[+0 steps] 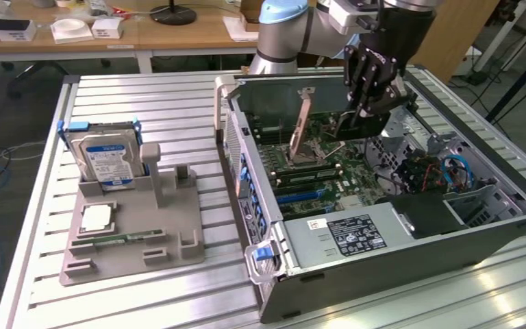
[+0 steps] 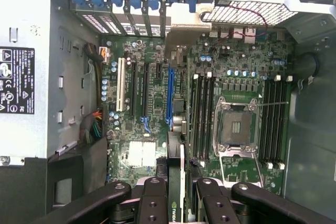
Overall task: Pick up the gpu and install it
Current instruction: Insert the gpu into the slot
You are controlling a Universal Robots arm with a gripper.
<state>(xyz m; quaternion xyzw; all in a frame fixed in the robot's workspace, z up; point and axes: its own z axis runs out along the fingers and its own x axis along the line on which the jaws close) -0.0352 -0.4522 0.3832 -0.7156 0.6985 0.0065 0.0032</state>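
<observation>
Claw (image 1: pixel 368 115) clamped on the gpu (image 2: pixel 177 205) hangs over the motherboard (image 1: pixel 322 171) at two o'clock in the exterior view: pickup done, card not yet seated.

The gripper (image 1: pixel 369 111) hangs above the open computer case (image 1: pixel 409 257), its fingers closed on the gpu (image 1: pixel 358 129), held on edge well above the motherboard (image 1: pixel 336 175). On the exterior view's left, well apart on the slatted table (image 1: pixel 135 301), a grey holder (image 1: pixel 126 257) carries an upright hard drive (image 1: pixel 106 161) and a narrow memory strip (image 1: pixel 121 238)
</observation>
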